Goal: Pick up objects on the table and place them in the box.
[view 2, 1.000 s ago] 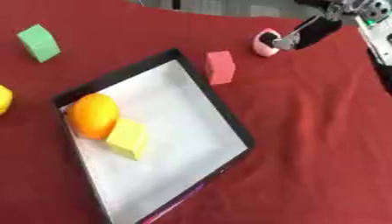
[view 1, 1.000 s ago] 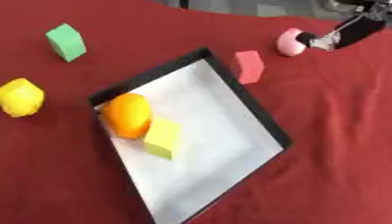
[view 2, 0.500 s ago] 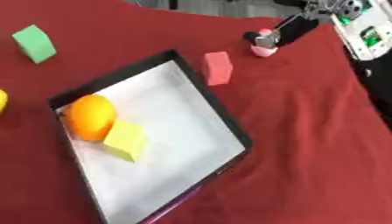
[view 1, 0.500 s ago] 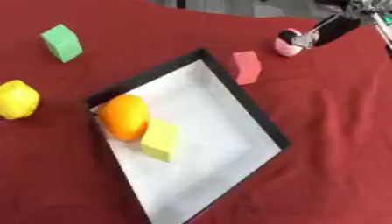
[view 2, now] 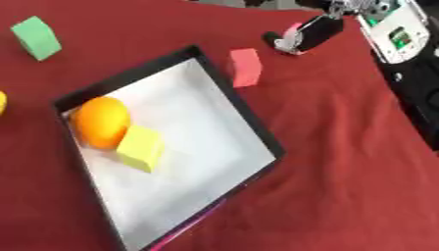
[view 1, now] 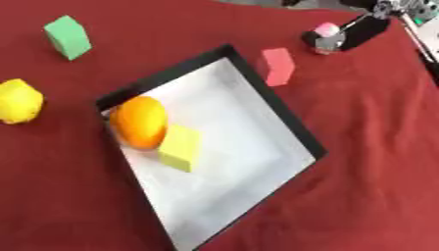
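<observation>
box: shallow black-rimmed tray with white floor (view 1: 273, 100), set askew on the red cloth table (view 1: 360, 147), near-centre
inside: round orange fruit (view 1: 141, 121) touching a yellow-green foam block (view 1: 181, 147)
outside, left: yellow lemon-like fruit (view 1: 19, 100); green foam block (view 1: 68, 37) farther back
outside, right: coral-pink foam block (view 1: 277, 65) just beside the tray's far rim
right hand (view 1: 352, 33): far right, finger in front of a small pink object (view 1: 327, 29), at the cloth
open room: bare cloth right of the tray

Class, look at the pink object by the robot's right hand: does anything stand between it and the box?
Yes. The red block stands on the cloth between the pink object, lying by the right hand, and the box, just outside its rim.
</observation>
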Tool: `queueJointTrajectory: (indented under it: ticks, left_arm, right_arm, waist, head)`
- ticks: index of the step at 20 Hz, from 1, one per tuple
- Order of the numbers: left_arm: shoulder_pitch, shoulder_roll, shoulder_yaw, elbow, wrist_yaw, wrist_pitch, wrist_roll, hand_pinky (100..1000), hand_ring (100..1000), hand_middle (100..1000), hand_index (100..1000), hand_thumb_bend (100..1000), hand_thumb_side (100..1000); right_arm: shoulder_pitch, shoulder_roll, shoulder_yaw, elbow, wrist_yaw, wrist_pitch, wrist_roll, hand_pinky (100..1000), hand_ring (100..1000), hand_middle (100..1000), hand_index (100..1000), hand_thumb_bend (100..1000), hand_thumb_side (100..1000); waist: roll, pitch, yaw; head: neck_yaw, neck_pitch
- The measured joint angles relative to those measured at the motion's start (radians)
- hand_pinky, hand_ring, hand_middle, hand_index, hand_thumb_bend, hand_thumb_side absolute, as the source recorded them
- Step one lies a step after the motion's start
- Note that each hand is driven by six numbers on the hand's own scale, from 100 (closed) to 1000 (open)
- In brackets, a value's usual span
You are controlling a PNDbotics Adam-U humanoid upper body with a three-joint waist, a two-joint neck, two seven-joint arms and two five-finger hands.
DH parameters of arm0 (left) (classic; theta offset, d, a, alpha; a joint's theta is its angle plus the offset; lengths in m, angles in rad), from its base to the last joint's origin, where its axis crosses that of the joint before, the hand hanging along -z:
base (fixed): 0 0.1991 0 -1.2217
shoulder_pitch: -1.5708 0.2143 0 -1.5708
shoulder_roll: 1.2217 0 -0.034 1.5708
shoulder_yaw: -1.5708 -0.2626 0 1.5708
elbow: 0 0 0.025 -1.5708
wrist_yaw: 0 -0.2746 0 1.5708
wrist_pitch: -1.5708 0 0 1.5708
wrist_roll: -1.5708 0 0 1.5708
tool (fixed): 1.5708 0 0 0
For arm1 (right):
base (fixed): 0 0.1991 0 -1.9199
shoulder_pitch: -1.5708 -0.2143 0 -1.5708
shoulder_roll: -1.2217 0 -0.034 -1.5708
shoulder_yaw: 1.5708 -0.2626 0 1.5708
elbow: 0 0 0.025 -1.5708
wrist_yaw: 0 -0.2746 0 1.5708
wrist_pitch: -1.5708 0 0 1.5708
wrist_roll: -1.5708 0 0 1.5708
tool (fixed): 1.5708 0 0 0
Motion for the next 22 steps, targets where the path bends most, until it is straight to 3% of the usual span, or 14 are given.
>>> queueJointTrajectory:
  ticks: [7,22]
  left_arm:
    - [-0.006,0.0,0.0,0.0,0.0,0.0,0.0,660,847,704,763,313,647]
    - [-0.007,0.0,0.0,-0.001,0.0,0.0,0.0,660,847,704,763,319,643]
  right_arm:
    - [0.009,0.004,0.034,0.001,-0.034,-0.005,-0.005,987,922,878,983,100,404]
    - [0.026,0.011,0.059,-0.007,-0.019,-0.014,-0.014,1000,950,899,998,126,438]
  waist:
    - [-0.002,0.0,0.004]
    - [-0.003,0.0,0.006]
  head:
    - [0.003,0.007]
    - [0.009,0.011]
